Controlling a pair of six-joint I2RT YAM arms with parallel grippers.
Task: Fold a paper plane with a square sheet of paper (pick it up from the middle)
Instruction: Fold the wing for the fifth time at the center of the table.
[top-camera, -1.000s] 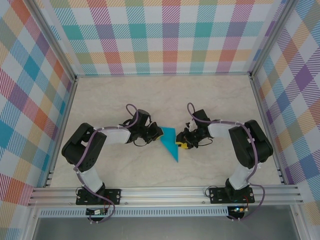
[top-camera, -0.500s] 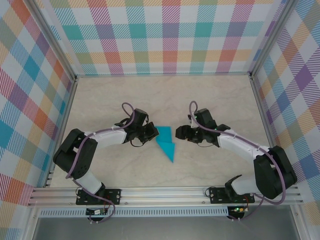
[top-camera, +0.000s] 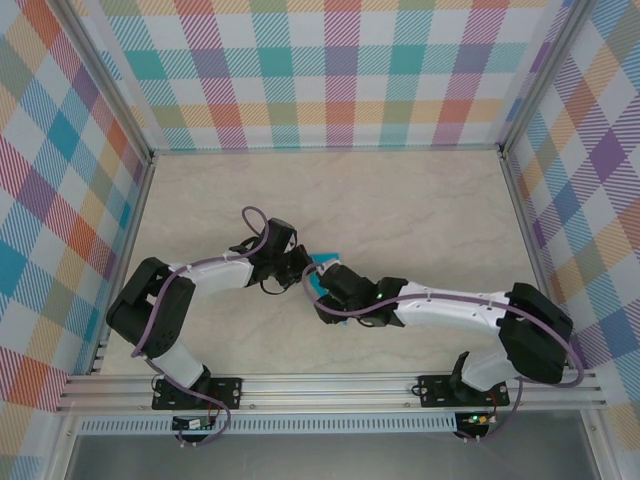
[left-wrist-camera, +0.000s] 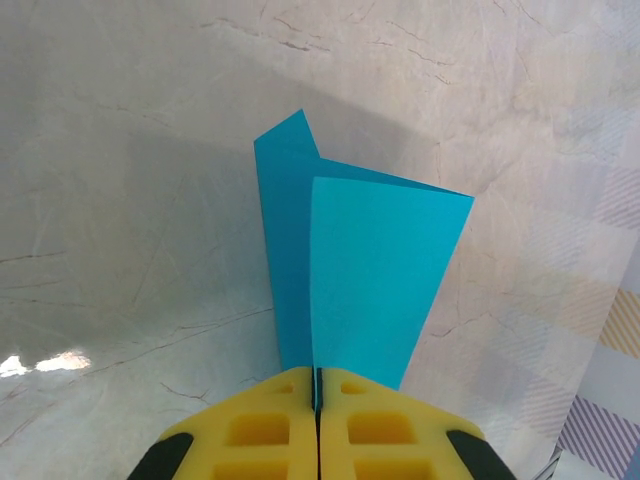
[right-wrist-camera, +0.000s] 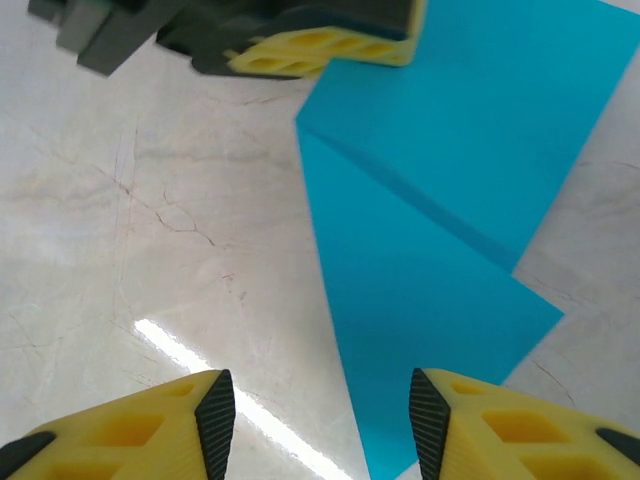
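Observation:
The square sheet of paper, teal-blue, is folded into a long pointed paper plane (left-wrist-camera: 360, 260) lying on the marble table. My left gripper (left-wrist-camera: 318, 385) is shut on the raised centre fold at the plane's wide end, its yellow fingers pressed together. In the top view that gripper (top-camera: 303, 265) sits at the plane's left side, and little of the plane (top-camera: 326, 260) shows past the right arm. My right gripper (right-wrist-camera: 322, 420) hovers open over the plane's (right-wrist-camera: 440, 170) pointed end, whose tip lies between its fingers. It touches nothing. The left gripper's fingers (right-wrist-camera: 320, 45) show at the top.
The right arm (top-camera: 450, 305) stretches low across the table from its base at the near right to the middle. Bare marble table (top-camera: 400, 200) lies behind and to both sides. Checked walls and metal rails (top-camera: 330, 385) close in the workspace.
The right gripper has swung left from beside the plane and now hangs over its pointed end, covering most of it from above. The left gripper stays shut on the fold.

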